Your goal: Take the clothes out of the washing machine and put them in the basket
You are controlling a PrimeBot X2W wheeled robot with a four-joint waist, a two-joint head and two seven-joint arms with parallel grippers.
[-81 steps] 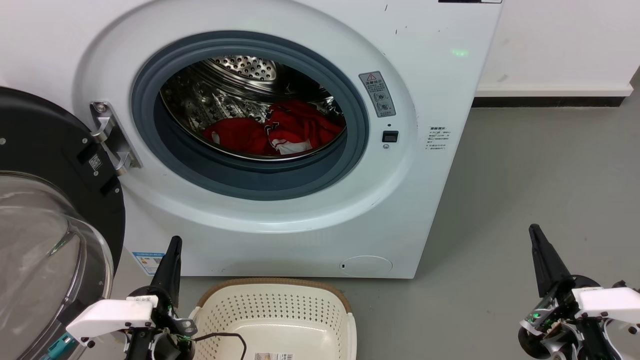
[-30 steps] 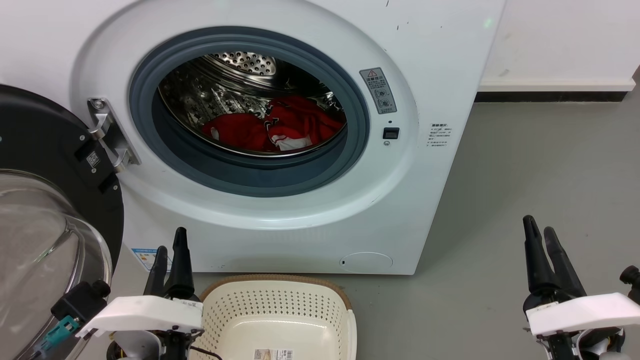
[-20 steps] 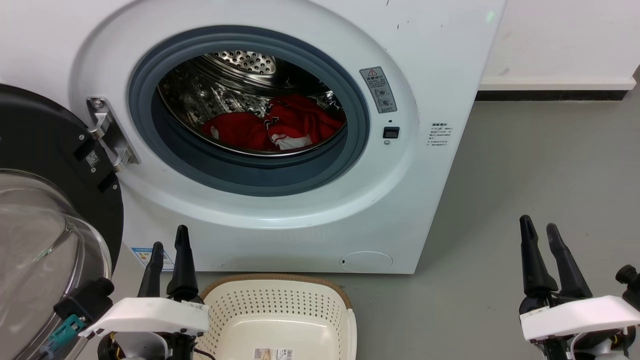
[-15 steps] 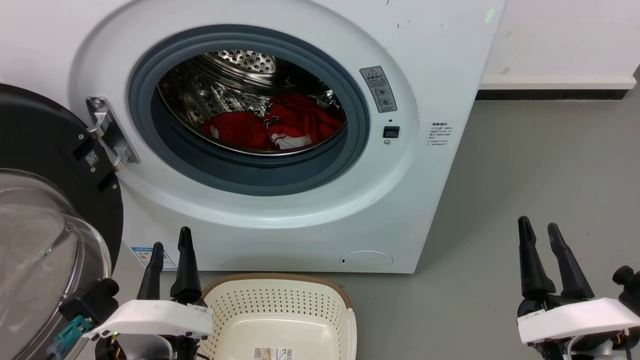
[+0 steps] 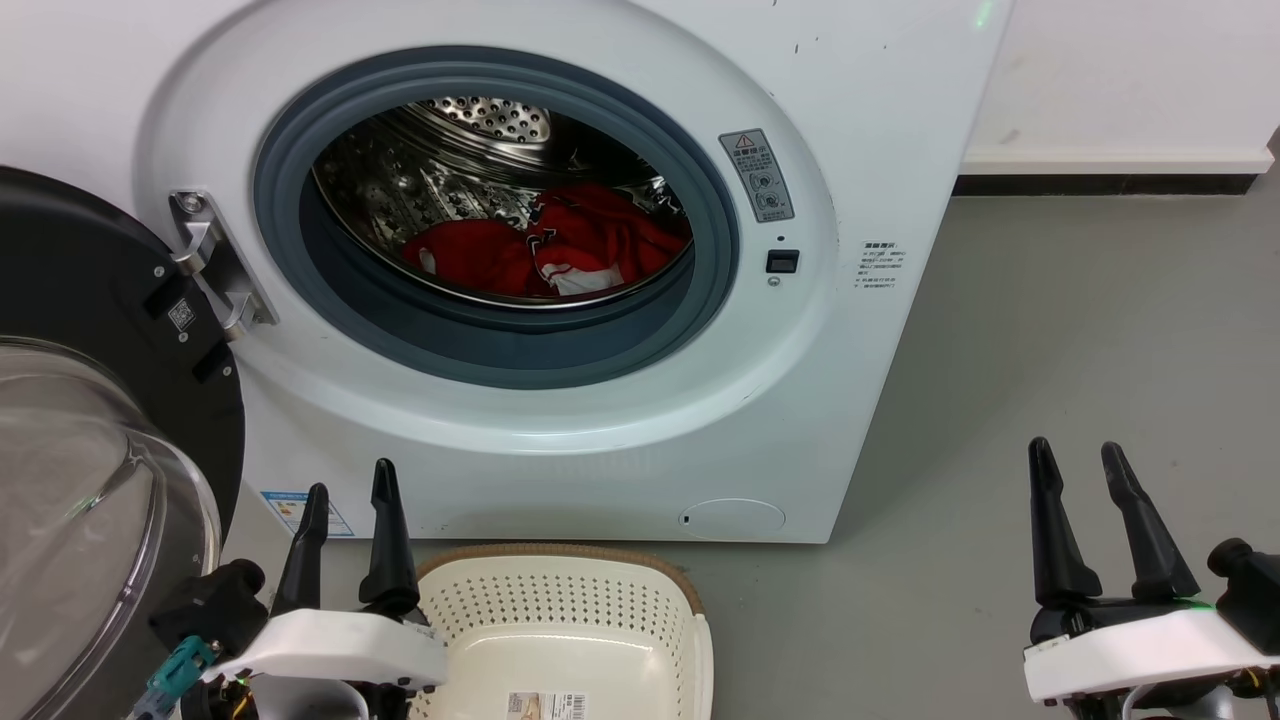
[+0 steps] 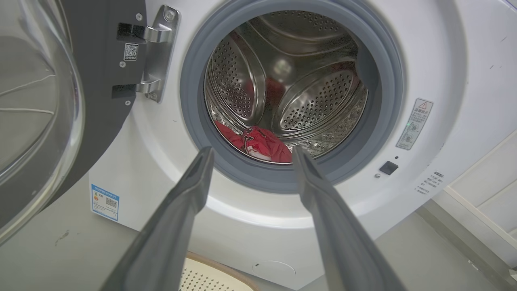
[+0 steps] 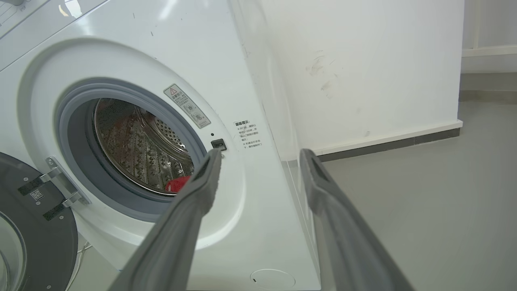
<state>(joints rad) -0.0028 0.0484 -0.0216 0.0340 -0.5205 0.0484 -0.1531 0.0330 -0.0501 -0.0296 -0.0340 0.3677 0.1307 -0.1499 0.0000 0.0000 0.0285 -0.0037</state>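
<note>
The white washing machine (image 5: 880,120) stands with its black-rimmed glass door (image 5: 90,450) swung open to the left. Red clothes (image 5: 560,250) lie at the bottom of the steel drum (image 5: 400,190), also seen as clothes (image 6: 258,143) and a red scrap (image 7: 177,184) in the wrist views. The cream basket (image 5: 560,610) sits on the floor in front of the machine. My left gripper (image 5: 350,490) is open, low beside the basket's left rim, its fingers framing the drum opening (image 6: 250,151). My right gripper (image 5: 1075,450) is open over bare floor, right of the machine.
The open door takes up the left side, its hinge (image 5: 215,265) on the machine front. Grey floor (image 5: 1080,330) spreads to the right up to a white wall with a dark baseboard (image 5: 1100,185). The grey door seal (image 5: 500,350) rings the opening.
Both grippers went from shut to open and spread wider. The left one drifted slightly right toward the basket. The head camera tilted a little, shifting the machine up in view.
</note>
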